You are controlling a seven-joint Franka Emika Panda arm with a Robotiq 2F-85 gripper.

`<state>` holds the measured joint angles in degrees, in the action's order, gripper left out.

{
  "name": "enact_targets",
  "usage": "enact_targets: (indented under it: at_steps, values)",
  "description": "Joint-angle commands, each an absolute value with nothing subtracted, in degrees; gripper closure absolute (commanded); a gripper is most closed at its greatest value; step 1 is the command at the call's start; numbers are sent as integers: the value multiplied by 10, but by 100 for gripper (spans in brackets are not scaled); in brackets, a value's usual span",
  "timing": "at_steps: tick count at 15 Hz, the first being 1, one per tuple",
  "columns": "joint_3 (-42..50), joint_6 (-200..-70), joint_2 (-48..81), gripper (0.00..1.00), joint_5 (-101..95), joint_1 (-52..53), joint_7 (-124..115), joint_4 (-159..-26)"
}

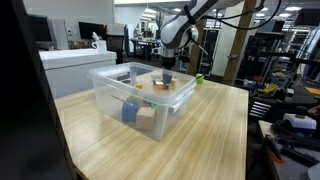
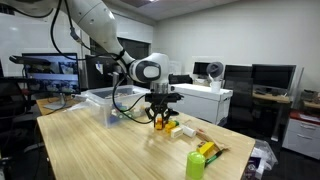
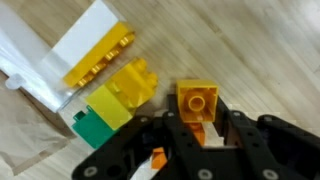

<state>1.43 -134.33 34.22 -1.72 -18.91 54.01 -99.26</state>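
I am aiming to centre the end effector (image 3: 200,120) squarely, its jaws flanking the orange brick (image 3: 197,97) with grip not confirmable, avoiding the yellow brick (image 3: 135,82) at nine o'clock on the bench (image 3: 275,45).

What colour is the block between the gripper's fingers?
Orange. The block between the fingers of the gripper shows best in the wrist view.

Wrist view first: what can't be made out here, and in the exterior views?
Wrist view: the gripper straddles the orange block; touching or apart, cannot tell, and its lower part is covered.
Wrist view: the green block is partly behind the gripper body.
Exterior view: the bin has contents blurred behind its wall.
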Motion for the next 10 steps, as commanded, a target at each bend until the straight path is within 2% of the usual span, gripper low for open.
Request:
enact_targets:
  at_steps: [1, 10]
  values:
    - [24, -1324, 297, 88, -23, -173, 511, -1003]
    - [-18, -1313, 142, 88, 36, -124, 492, -1037]
